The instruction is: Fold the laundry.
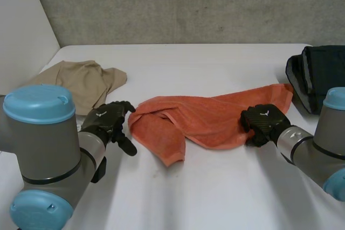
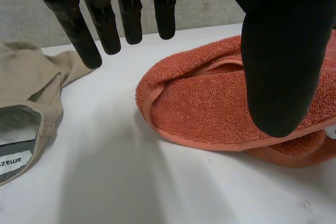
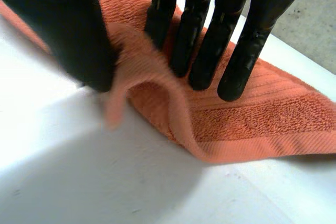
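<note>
- The orange towel (image 1: 210, 119) lies rumpled across the middle of the white bench (image 1: 215, 192), between the two hands. Its left end is bunched and folded over, and its right end stretches toward a dark garment (image 1: 318, 74) at the bench's right edge.
- The right hand (image 1: 264, 123) is at the towel's near edge, toward its right end. In the right wrist view its fingers (image 3: 202, 35) lie straight on the terry cloth, and a raised fold of the hem is pinched between them and the thumb.
- The left hand (image 1: 108, 122) sits just beside the towel's bunched left end. In the left wrist view its fingers (image 2: 107, 30) are straight and spread, well apart from the thumb, and they hold nothing.
- A beige garment (image 1: 86, 82) lies crumpled on the bench beyond the left hand, apart from the towel. A white label shows inside it in the left wrist view.
</note>
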